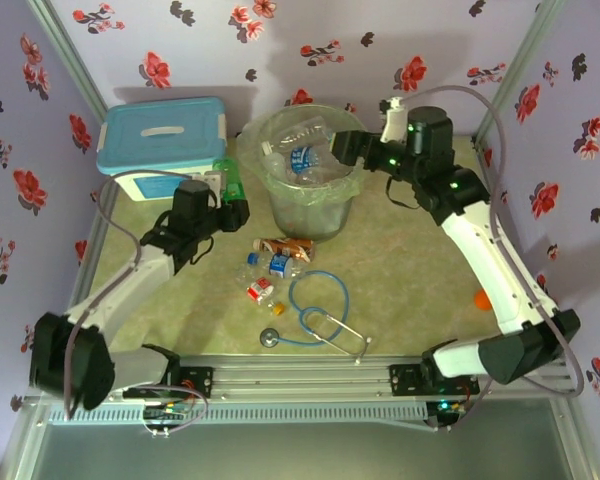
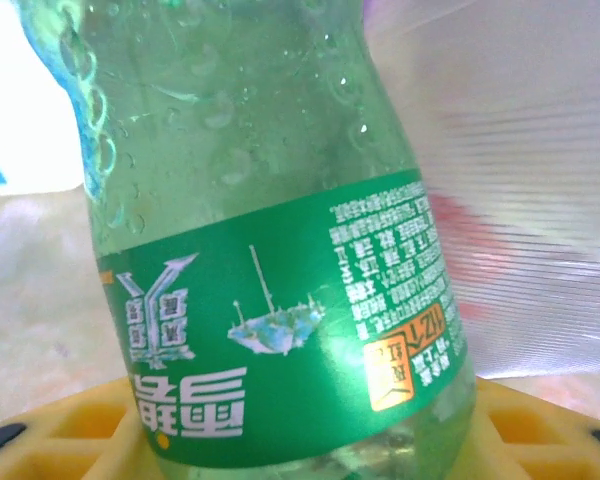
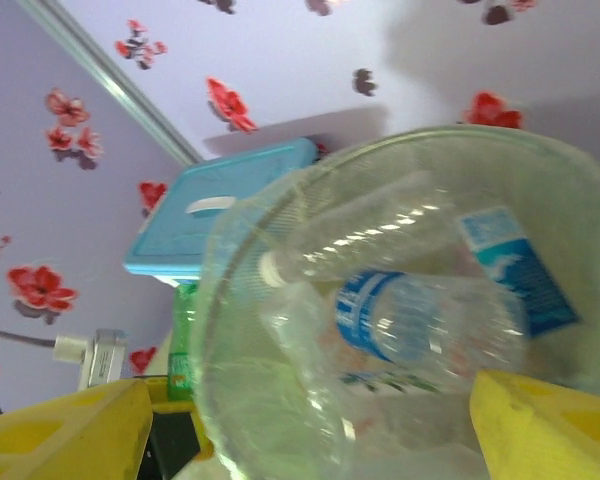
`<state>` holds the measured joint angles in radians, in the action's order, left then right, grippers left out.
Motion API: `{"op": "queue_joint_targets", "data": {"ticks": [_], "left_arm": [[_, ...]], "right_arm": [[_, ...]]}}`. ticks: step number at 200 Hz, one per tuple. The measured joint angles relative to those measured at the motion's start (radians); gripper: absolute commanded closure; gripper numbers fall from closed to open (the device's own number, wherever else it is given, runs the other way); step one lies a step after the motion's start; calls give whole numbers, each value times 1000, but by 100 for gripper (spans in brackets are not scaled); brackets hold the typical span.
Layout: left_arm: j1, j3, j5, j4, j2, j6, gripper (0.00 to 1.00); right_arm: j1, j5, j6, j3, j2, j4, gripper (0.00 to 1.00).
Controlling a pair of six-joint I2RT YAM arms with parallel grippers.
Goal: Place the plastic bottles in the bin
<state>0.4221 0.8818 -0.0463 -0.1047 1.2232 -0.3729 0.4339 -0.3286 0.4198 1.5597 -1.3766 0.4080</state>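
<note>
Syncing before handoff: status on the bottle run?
Left gripper around green bottle beside bin, grip unconfirmed. Right gripper open, empty, at bin's rim. Several bottles left on table; stethoscope lying beside them.

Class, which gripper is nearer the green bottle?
Left. The left gripper clasps the green bottle between its fingers; the right gripper hovers open over the bin, away from it.
</note>
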Motion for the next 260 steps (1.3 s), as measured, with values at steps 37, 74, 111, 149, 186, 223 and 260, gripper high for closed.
{"op": "queue_joint_targets", "data": {"ticks": [37, 74, 111, 149, 186, 223, 260], "left_arm": [[35, -38, -51, 76, -65, 77, 49], [76, -48, -97, 109, -98, 145, 49], [107, -47, -129, 116, -155, 192, 49], [126, -44, -142, 135, -170, 220, 49], [129, -32, -149, 140, -158, 235, 49], [130, -24, -158, 158, -136, 248, 49], [129, -24, -156, 155, -132, 250, 49]], "right_arm": [[137, -15, 40, 63, -114, -65, 13], [237, -16, 53, 150, -225, -68, 12], [248, -25, 61, 204, -310, -67, 11], [259, -45, 71, 233, -369, -68, 12], [274, -79, 90, 254, -404, -70, 14], [274, -92, 107, 290, -436, -69, 28], [274, -95, 113, 304, -450, -68, 41]]}}
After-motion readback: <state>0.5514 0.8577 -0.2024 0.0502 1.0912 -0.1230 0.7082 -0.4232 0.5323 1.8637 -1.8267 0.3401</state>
